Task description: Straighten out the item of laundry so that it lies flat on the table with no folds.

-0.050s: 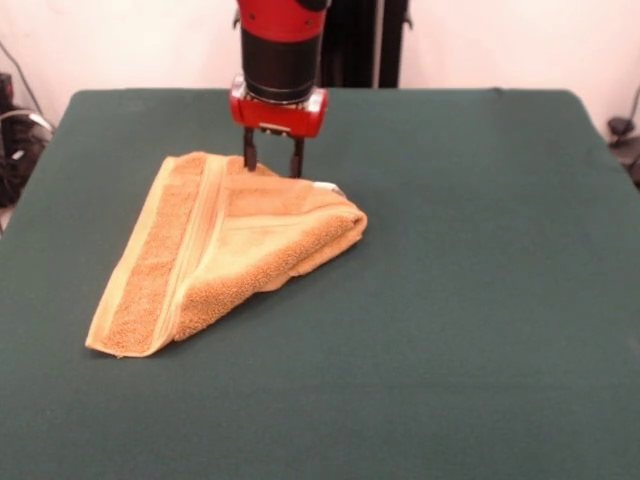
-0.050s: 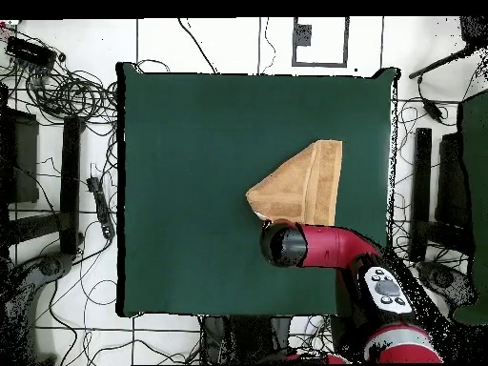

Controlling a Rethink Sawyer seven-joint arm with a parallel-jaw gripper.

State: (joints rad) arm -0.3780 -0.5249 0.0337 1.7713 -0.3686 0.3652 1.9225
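Observation:
The item of laundry [image 1: 235, 250] is a golden-orange towel folded over itself into a rough triangle, with a paler band running down its left part and a small white tag [image 1: 325, 185] at its far corner. It lies left of centre on the green table [image 1: 480, 300]. My gripper [image 1: 272, 168] hangs straight down at the towel's far edge, open, its two dark fingers [image 1: 249, 155] apart with their tips at the cloth's rim. In the overhead view the towel [image 2: 300, 186] lies right of the table's [image 2: 191, 191] middle, and the arm's wrist [image 2: 283, 245] covers the gripper.
Bare green cloth surrounds the towel, widest to the right in the front view. Cables [image 2: 67, 95] and dark stands [image 2: 419, 191] lie on the floor beyond the table's edges.

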